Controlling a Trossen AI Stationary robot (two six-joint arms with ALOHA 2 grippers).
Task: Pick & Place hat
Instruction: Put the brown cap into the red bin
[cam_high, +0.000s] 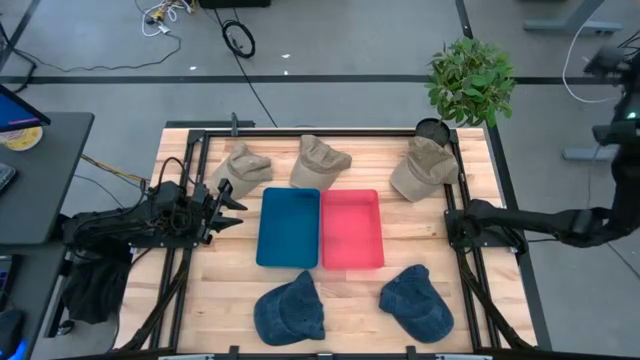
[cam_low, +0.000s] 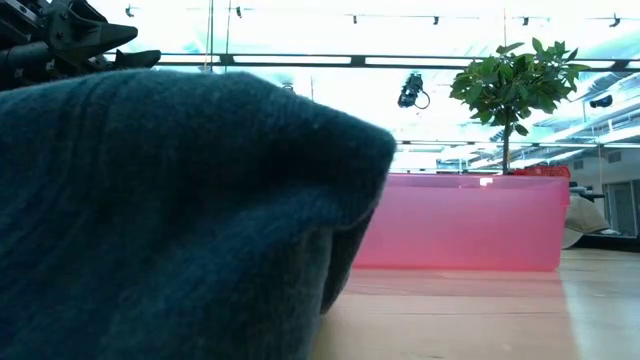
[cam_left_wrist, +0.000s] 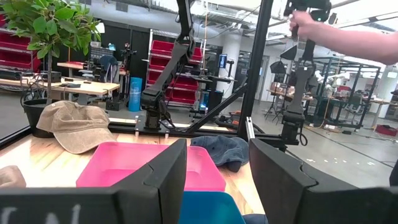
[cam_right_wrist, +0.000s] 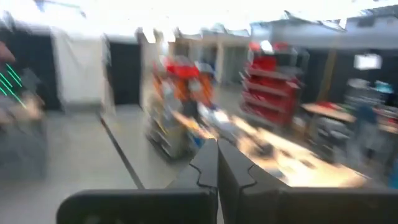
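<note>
Three tan hats lie along the far side of the table: one on the left, one in the middle, one on the right. Two blue denim hats rest by the near edge. Between the rows sit a blue tray and a pink tray. My left gripper is open at the table's left side, just left of the blue tray and near the left tan hat. My right gripper is shut and raised well above table height, touching nothing.
A potted plant stands at the far right corner, beside the right tan hat. Black frame rails run along both table sides. In the low view the near blue hat fills the foreground. A person's hand shows beyond the table.
</note>
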